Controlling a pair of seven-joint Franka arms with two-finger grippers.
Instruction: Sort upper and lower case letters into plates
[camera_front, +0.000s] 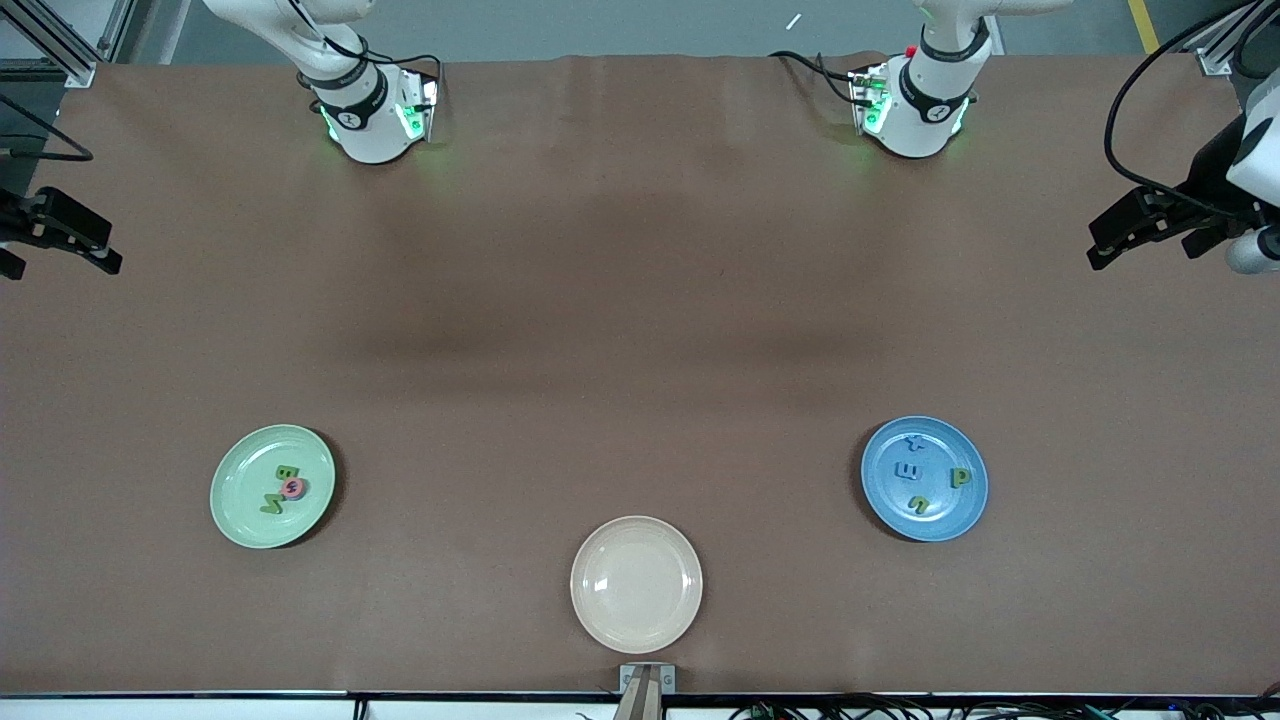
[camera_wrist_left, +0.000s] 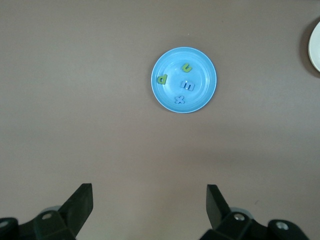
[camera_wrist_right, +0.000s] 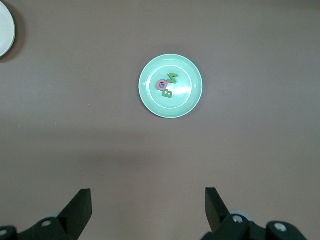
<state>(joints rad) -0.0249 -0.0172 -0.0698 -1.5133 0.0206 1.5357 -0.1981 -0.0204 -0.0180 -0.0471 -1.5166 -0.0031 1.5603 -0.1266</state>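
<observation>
On the brown counter, 3 letters are seen lying in the green plate toward the right arm's end: a green B, a red letter touching it, and a green zigzag letter. In the blue plate toward the left arm's end, 4 letters are held apart from one another: 2 blue, 2 green. A cream plate sits between them, nearer the front camera. The left end effector and right end effector are raised high over bare counter, both released with fingers spread wide.
</observation>
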